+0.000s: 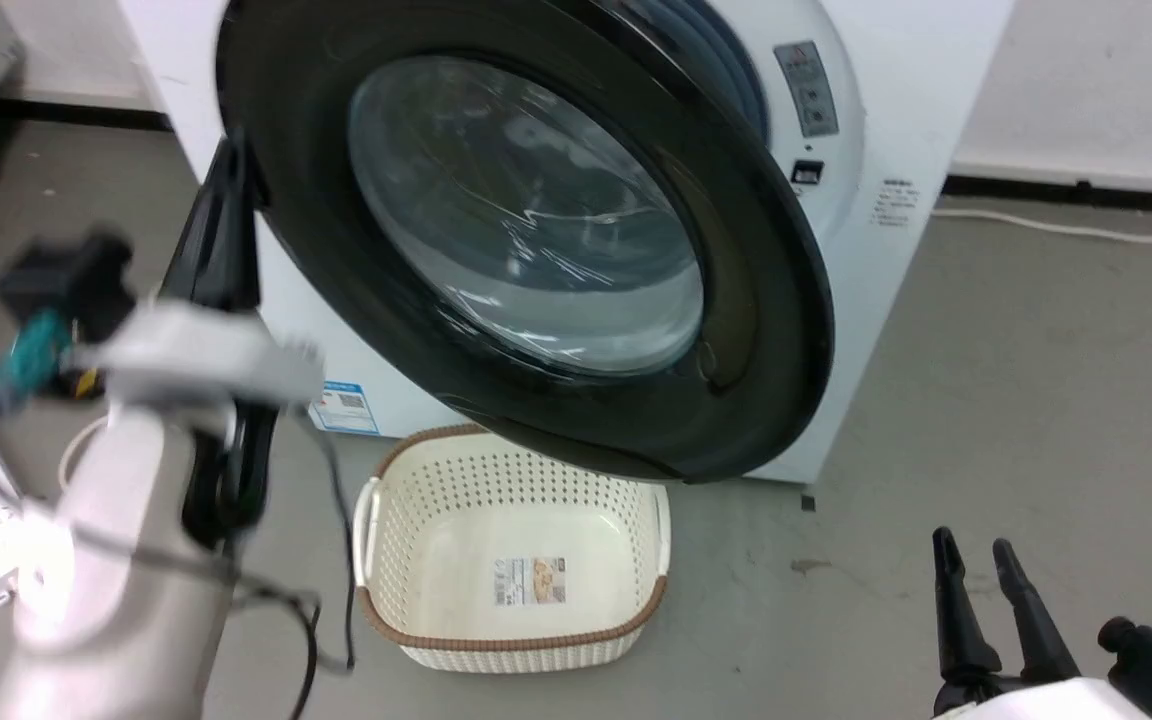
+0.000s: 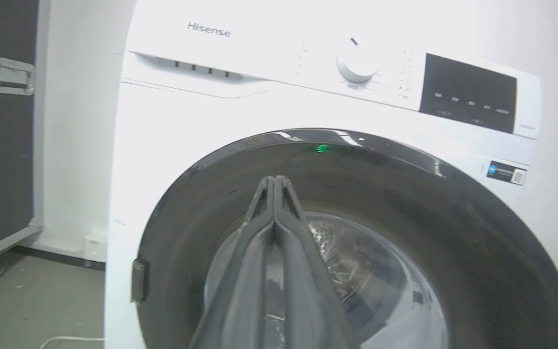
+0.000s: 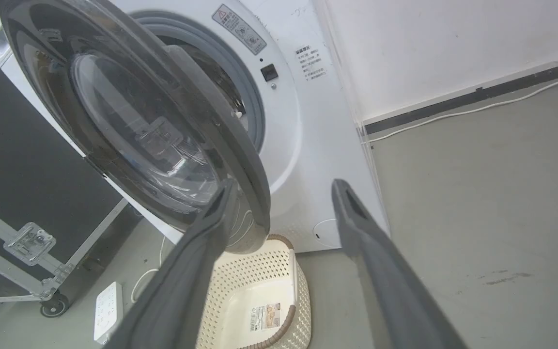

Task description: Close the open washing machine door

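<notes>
1. The washing machine door [image 1: 536, 230] stands ajar, swung out from the front of the washing machine [image 1: 916, 90]. A gap along its right side exposes the grey-rimmed drum opening [image 3: 255, 114].
2. Left tool [image 2: 275, 180]: fingers are pressed together with nothing between them. In the left wrist view the tips lie over the upper part of the door's black ring. In the head view the fingers are at the door's left edge. Contact with the door cannot be confirmed.
3. Right tool [image 1: 974, 548]: fingers are spread and hold nothing. It is low at the right, above the floor [image 1: 1036, 400] and well apart from the door.
4. A cream perforated basket [image 1: 496, 655] sits on the floor just in front of the machine, beneath the door's lower edge.
5. A black wheeled case [image 3: 27, 160] stands to the left of the machine. A white power strip [image 3: 107, 310] lies on the floor near it.
</notes>
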Tool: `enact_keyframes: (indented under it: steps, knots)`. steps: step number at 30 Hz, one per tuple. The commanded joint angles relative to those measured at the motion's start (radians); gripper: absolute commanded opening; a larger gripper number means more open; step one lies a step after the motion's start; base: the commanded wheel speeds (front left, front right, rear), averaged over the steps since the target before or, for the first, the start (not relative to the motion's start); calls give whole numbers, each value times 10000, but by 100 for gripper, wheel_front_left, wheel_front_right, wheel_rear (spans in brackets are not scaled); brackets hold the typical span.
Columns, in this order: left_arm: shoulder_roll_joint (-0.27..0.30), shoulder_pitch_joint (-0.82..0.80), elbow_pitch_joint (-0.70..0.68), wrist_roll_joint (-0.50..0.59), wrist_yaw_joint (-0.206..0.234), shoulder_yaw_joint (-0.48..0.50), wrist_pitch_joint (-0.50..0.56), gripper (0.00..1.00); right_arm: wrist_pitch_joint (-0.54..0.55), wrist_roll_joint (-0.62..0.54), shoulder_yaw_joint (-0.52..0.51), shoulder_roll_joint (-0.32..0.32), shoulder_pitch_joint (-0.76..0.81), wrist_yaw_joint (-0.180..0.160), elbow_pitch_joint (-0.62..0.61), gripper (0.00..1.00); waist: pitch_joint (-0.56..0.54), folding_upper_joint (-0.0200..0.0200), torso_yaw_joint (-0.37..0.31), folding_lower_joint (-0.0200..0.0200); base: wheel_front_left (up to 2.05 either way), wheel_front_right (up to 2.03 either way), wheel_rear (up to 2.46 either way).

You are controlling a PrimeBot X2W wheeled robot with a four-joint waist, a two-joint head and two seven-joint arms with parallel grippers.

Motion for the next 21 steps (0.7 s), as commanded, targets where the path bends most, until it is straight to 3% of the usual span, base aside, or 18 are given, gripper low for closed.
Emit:
enact_keyframes:
  steps: [1, 6, 9, 16, 17, 18, 19, 21]
  knots:
    - [-22, 611, -251, 321, 85, 221, -41, 0, -42, -28, 22, -4, 145, 10, 7, 100, -211, 0, 170, 2, 0, 0, 0]
    - [-129, 2380, -828, 949, 192, 877, -42, 0, -42, -1, 138, -4, 317, 10, 50, 100, -375, 0, 267, 2, 0, 0, 0]
    - [-208, 3359, -696, 787, 226, 988, -41, 0, -42, -15, 226, -4, 368, 10, 54, 100, -423, 0, 252, 2, 0, 0, 0]
    - [-91, 4706, -571, 745, 187, 687, 313, 0, -42, -246, 345, -4, 524, 10, -5, 100, -489, 0, 258, 2, 0, 0, 0]
    - [-79, 4845, -561, 743, 180, 639, 361, 33, -42, -310, 362, -4, 556, 10, -7, 100, -498, 0, 263, 2, 0, 0, 0]
    - [-80, 4964, -556, 722, 192, 623, 386, 49, -42, -394, 372, -4, 584, 10, -6, 100, -507, 0, 270, 2, 0, 0, 0]
    - [-78, 5059, -565, 713, 212, 621, 385, 100, -42, -499, 377, -4, 610, 10, -3, 100, -520, 0, 279, 2, 0, 0, 0]
    - [-69, 5208, -602, 714, 235, 619, 355, 100, -42, -705, 372, -4, 653, 10, -1, 100, -539, 0, 293, 2, 0, 0, 0]
